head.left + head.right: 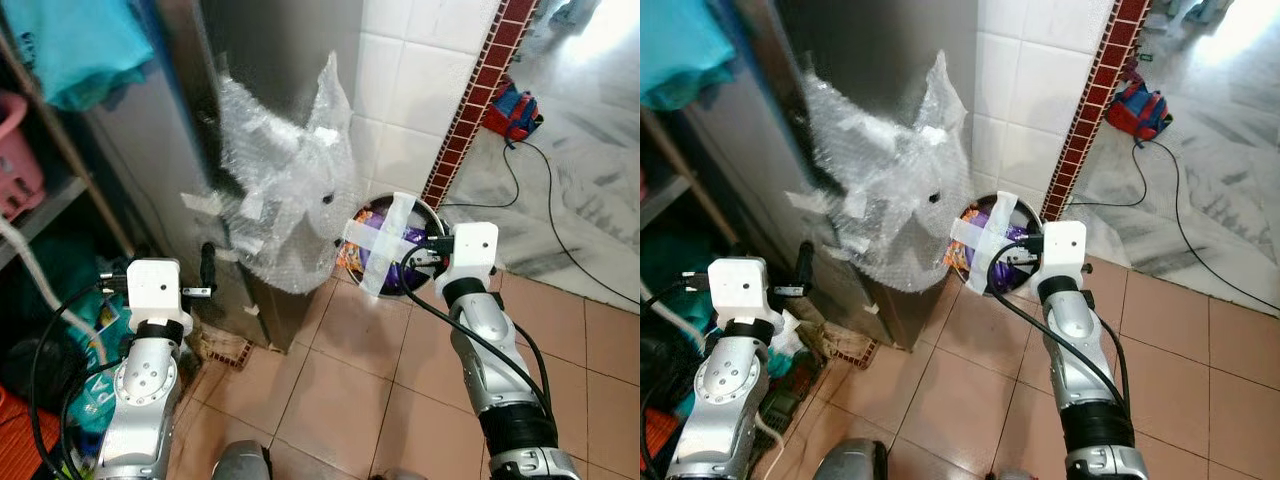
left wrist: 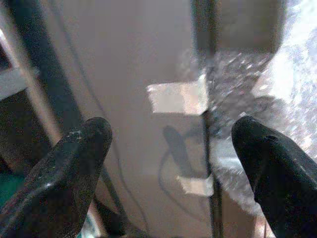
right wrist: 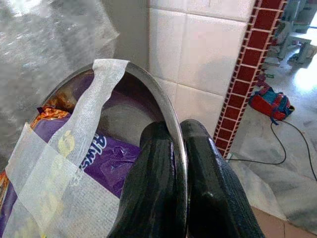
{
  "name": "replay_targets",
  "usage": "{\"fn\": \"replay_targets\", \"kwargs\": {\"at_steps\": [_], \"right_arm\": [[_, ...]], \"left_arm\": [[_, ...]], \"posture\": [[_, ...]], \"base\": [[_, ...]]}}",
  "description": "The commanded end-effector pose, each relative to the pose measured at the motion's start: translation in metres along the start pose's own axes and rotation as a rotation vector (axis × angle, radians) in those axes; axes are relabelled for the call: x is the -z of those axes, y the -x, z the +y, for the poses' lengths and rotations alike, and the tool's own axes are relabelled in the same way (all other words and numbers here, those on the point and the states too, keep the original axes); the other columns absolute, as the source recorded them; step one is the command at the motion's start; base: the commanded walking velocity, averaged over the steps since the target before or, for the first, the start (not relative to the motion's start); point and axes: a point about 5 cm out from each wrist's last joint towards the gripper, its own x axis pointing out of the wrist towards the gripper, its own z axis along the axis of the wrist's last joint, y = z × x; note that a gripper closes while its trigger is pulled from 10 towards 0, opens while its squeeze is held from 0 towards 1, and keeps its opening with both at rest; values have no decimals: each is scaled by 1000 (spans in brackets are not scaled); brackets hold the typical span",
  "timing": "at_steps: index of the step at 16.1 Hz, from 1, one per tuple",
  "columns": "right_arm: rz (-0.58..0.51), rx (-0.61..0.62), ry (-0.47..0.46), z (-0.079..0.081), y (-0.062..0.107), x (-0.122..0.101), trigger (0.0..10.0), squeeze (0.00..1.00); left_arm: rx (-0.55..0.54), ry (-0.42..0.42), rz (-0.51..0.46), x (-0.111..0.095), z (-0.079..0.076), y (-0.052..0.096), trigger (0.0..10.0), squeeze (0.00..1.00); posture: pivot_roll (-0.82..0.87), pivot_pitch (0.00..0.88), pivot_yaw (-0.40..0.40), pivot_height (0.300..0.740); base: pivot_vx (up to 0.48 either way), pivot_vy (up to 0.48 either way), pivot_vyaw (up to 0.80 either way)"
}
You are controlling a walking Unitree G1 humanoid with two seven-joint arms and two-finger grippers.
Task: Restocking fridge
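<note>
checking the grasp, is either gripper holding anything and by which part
The right gripper pinches the round steel bowl of purple packets by its rim; the left gripper is open, holding nothing.

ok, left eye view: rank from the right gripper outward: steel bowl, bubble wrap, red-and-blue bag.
1. Round steel bowl of purple snack packets, crossed with white tape: its rim is clamped in the right gripper.
2. Clear bubble wrap taped on the grey fridge, to the gripper's left.
3. Red-and-blue bag, far off on the marble floor.

Likely a home kitchen corner: a steel fridge point(image 1: 270, 60), white wall tiles point(image 1: 420, 70), terracotta floor point(image 1: 360, 390), and cluttered shelves point(image 1: 40, 190) alongside.
</note>
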Motion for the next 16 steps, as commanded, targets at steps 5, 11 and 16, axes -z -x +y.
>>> {"fn": "replay_targets", "kwargs": {"at_steps": [5,11,16], "right_arm": [[-38,6,2,-2,-3,-9,10000,0],[-39,5,-4,-3,-5,-9,10000,0],[-42,8,-4,-5,-4,-9,10000,0]], "left_arm": [[-1,-3,12,3,-1,1,10000,0],[21,7,13,4,-3,0,10000,0],[8,14,7,4,0,-8,10000,0]], "posture": [[92,66,-17,740],[92,55,-19,740],[85,57,-20,740]], "base": [[112,0,0],[0,0,0],[0,0,0]]}}
